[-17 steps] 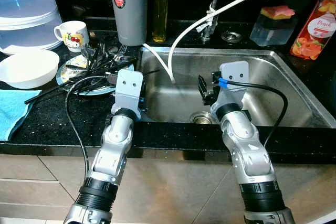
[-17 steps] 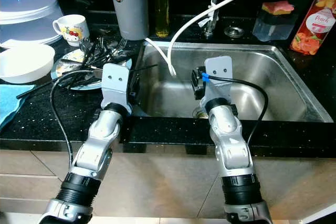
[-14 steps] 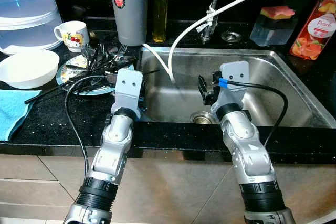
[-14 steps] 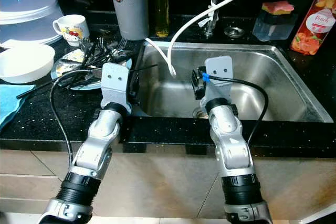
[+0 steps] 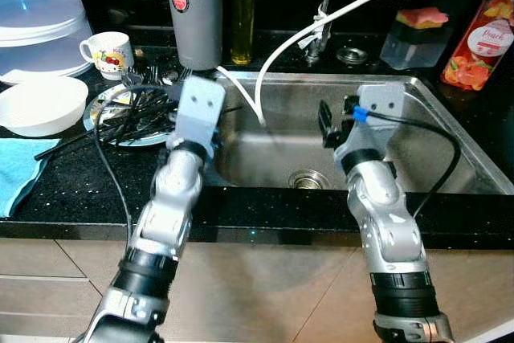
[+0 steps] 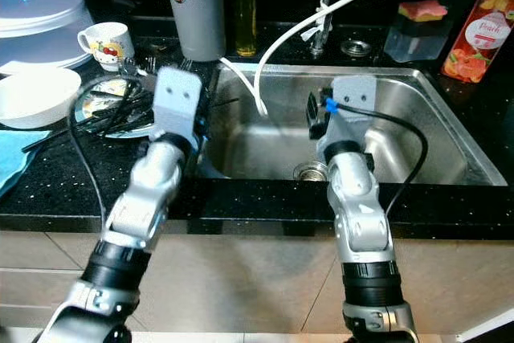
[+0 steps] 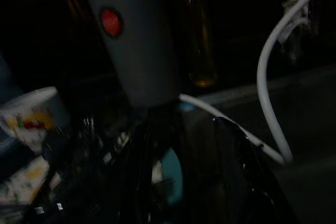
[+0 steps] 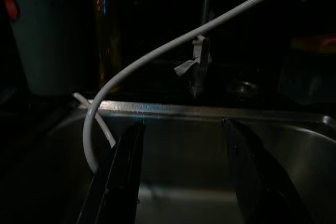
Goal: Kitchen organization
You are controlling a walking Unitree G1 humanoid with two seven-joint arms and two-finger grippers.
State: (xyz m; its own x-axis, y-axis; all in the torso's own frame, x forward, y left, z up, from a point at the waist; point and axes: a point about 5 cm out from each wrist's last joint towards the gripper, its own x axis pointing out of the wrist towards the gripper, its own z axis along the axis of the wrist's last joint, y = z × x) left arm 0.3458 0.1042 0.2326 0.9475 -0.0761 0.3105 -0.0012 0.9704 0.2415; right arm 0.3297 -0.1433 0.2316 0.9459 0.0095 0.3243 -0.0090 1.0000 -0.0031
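Observation:
A plate (image 5: pixel 100 102) piled with black cutlery (image 5: pixel 140 110) sits on the dark counter left of the steel sink (image 5: pixel 426 118). Behind the plate stand a cartoon mug (image 5: pixel 104 50) and a tall grey flask (image 5: pixel 193 10). My left gripper (image 7: pixel 181 124) is open and holds nothing; it hovers at the sink's left rim beside the plate, pointing toward the flask. My right gripper (image 8: pixel 182 123) is open and holds nothing; it hangs over the sink basin, facing the white hose (image 5: pixel 321 26) and the tap.
A white bowl (image 5: pixel 40 102) and a blue cloth (image 5: pixel 16 174) lie at the counter's left. Clear stacked covers (image 5: pixel 36 6) stand at the back left. An oil bottle (image 5: pixel 243 14), a sponge holder (image 5: pixel 418 34) and a peach bottle (image 5: pixel 480 46) line the back. The drain (image 5: pixel 309 178) is uncovered.
Both arms have risen. The left wrist now sits higher beside the plate, and the right wrist has shifted right over the basin.

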